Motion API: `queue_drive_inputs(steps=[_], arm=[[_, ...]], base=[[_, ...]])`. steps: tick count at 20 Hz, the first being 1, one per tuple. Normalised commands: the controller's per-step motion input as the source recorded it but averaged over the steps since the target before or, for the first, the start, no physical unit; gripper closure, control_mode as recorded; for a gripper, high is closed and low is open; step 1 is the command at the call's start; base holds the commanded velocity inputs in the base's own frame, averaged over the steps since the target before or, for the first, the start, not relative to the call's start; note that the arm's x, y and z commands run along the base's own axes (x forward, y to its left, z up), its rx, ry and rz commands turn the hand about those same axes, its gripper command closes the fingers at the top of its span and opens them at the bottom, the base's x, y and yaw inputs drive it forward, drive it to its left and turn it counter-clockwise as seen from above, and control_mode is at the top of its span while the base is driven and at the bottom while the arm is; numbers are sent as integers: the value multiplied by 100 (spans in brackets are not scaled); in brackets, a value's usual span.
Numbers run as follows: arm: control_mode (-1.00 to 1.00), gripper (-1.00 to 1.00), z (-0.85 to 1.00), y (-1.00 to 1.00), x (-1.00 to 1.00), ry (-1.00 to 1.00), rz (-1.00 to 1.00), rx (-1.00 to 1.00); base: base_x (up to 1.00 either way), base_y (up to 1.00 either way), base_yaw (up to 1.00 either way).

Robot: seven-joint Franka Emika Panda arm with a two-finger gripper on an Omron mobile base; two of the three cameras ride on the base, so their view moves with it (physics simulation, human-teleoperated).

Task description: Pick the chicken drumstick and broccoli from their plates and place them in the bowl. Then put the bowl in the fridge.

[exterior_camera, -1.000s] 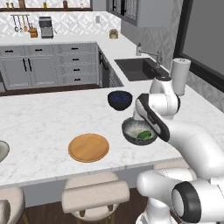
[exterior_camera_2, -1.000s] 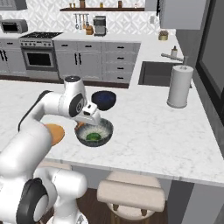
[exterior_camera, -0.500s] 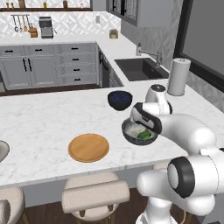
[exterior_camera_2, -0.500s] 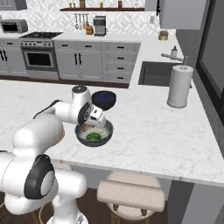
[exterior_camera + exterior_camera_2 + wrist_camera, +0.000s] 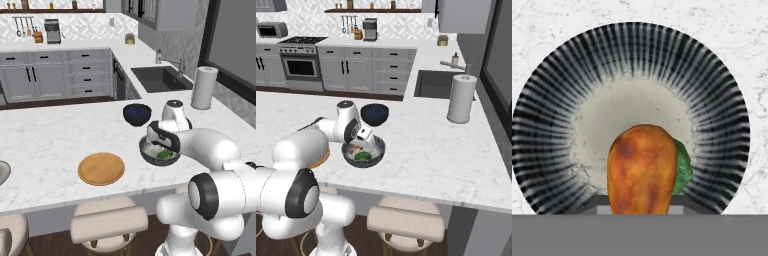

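Observation:
The grey bowl stands on the island near its front edge, with the dark green broccoli lying inside. My gripper hangs just over the bowl's inside, shut on the orange-brown chicken drumstick. In the hand view the drumstick stands between my fingertips above the bowl's pale floor, half covering the broccoli. The wooden plate lies bare to the left; the grey-rimmed plate's edge shows at the far left. The fridge is out of view.
A small dark navy bowl sits just behind the grey bowl. A paper towel roll stands to the right near the sink. Stools stand below the island's front edge.
My arm has folded lower and the hand has sunk with the drumstick closer to the bowl. Bowl, broccoli and plates stay put.

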Motion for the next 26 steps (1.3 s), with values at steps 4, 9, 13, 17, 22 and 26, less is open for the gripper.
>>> queue_drive_inputs(steps=[4,9,13,17,22,26], arm=[[-100,-100,0,0,23,0,2,0],[-100,-100,1,-1,2,0,1,0],[-100,-100,40,7,-2,0,1,-4],[-100,-100,65,-44,-38,-5,0,4],[-100,-100,10,-76,-29,1,-1,23],[-100,-100,-32,-64,0,10,-1,22]], base=[[0,0,0],[0,0,0],[0,0,0],[0,0,0],[0,0,0],[0,0,0]])
